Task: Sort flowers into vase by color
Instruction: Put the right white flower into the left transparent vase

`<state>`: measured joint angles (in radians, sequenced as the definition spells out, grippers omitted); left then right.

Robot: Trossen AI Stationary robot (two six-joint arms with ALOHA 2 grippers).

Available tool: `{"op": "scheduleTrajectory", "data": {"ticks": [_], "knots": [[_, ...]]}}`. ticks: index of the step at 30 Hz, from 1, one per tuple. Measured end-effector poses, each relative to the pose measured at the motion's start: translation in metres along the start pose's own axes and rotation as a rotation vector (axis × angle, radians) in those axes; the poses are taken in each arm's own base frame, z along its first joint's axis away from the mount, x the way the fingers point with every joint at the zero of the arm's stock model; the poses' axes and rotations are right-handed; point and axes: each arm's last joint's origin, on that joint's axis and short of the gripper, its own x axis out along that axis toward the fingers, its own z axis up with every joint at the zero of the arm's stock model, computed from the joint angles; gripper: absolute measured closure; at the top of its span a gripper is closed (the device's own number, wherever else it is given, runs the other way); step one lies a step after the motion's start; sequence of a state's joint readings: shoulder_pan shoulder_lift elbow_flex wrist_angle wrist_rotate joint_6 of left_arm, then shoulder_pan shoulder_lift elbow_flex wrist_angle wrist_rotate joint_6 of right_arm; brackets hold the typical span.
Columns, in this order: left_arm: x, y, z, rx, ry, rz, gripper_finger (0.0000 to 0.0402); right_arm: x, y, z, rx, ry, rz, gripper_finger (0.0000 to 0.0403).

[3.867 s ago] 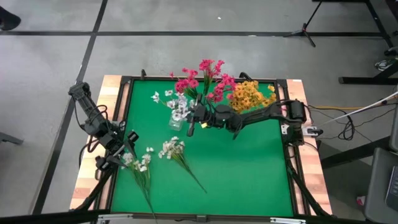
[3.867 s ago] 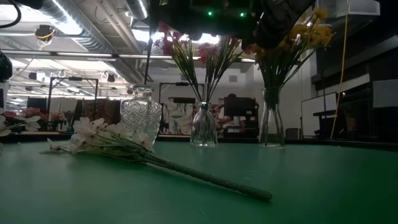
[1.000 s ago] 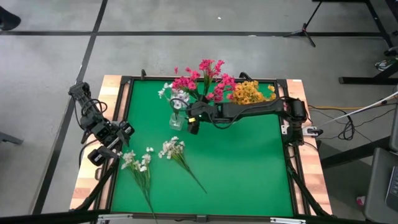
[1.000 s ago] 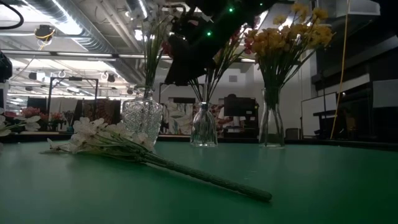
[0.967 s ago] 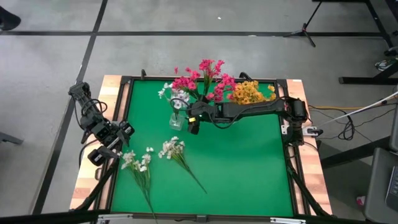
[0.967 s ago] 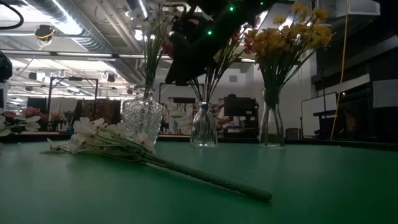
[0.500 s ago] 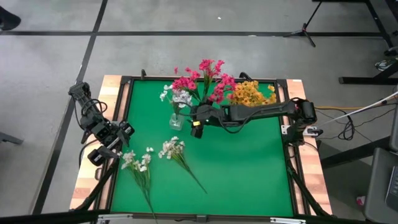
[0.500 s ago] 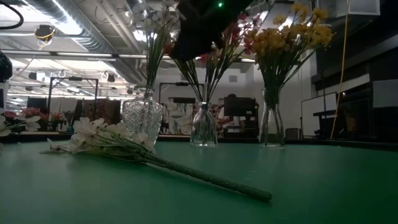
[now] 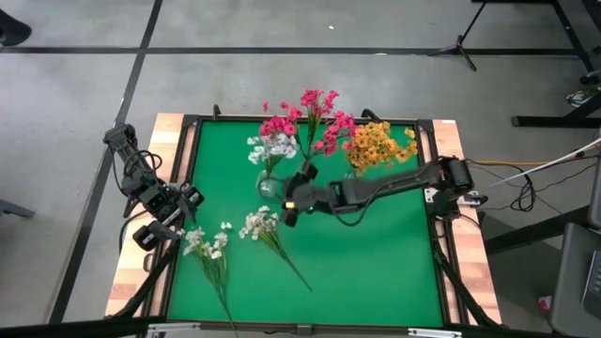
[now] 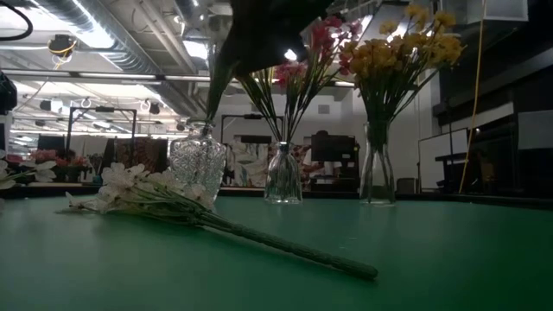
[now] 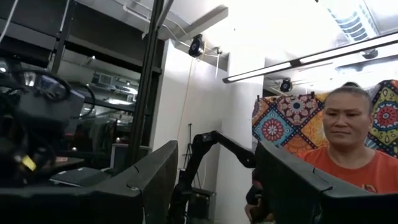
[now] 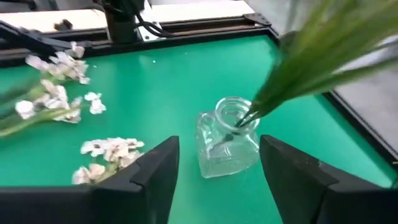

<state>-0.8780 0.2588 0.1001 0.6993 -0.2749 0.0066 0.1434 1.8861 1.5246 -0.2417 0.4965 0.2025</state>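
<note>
A white sprig stands with its stems in the cut-glass vase [image 9: 268,185] [image 12: 229,140], its blossoms [image 9: 272,147] above. Two more white flowers [image 9: 208,246] [image 9: 263,225] lie flat on the green mat. Pink flowers [image 9: 305,122] and yellow flowers [image 9: 380,141] stand in two vases at the far edge. My right gripper [image 9: 286,210] [image 12: 217,186] is open, raised just to the right of the cut-glass vase and facing it, with nothing between its fingers. At the table's left edge my left gripper [image 9: 148,233] [image 11: 214,186] is open and points out into the room.
A raised black frame [image 9: 178,150] borders the green mat. The mat's near right corner is bare. In the low view one lying sprig's stem [image 10: 285,246] stretches across the foreground. A person [image 11: 345,162] is visible in the room beyond the table.
My right gripper has drawn back from the cut-glass vase toward the table's near edge and has come down. The white sprig stays standing in the vase, its blossoms now leaning a little more toward the right.
</note>
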Motion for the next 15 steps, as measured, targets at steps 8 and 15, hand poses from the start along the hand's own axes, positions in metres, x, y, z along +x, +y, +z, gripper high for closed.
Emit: {"op": "scheduleTrajectory", "data": {"ticks": [8, 15], "knots": [[0.000, 0.000, 0.000, -0.029, 0.004, 0.000, 0.0188, 0.021, 0.004, -0.017, -0.058, 0.000, -0.215, 0.0286], [0.000, 0.000, -0.001, -0.028, 0.009, 0.000, 0.0188, 0.031, -0.012, -0.009, -0.027, -0.045, -0.264, 0.0390]]}}
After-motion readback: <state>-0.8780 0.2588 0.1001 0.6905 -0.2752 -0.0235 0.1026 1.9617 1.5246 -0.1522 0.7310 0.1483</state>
